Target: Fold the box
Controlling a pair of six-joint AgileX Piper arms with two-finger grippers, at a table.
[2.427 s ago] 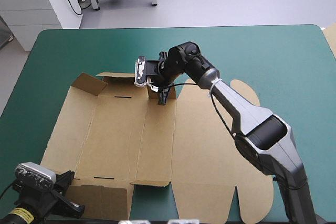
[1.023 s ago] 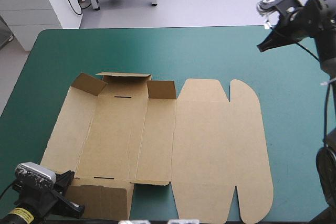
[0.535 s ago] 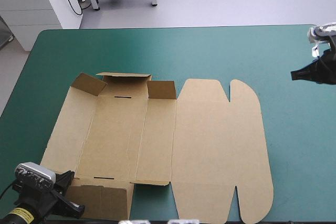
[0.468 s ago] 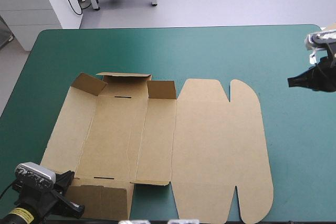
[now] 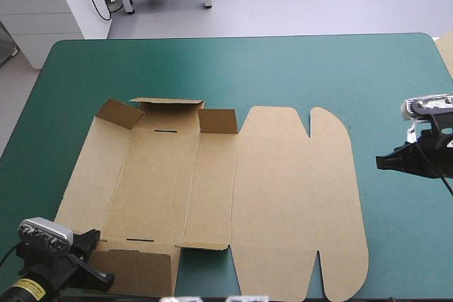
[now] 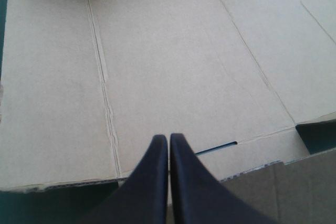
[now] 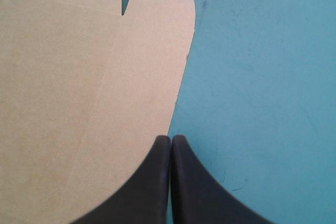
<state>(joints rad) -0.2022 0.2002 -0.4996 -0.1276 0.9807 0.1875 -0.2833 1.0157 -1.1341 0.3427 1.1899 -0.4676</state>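
The brown box (image 5: 212, 189) lies mostly flat on the teal-green table; at its far left edge a narrow wall and two small flaps (image 5: 170, 112) stand partly raised. My left gripper (image 5: 106, 279) sits at the near left corner of the box, shut, its tip (image 6: 168, 139) pointing over the base panel (image 6: 173, 72) near a slot. My right gripper (image 5: 382, 163) hovers over bare cover just right of the box's rounded lid flap (image 5: 333, 167), shut and holding nothing. In the right wrist view its tip (image 7: 170, 139) lines up with the flap's curved edge (image 7: 181, 85).
Bare teal-green cover (image 5: 283, 68) stretches beyond the box to the far edge and along the right side. A white cabinet (image 5: 49, 5) stands off the far left corner. A pale board edge (image 5: 446, 51) shows past the right edge.
The right arm left the box's far wall, swung high to the right, then came down toward the near right, beside the lid flap. The box and left gripper stayed still.
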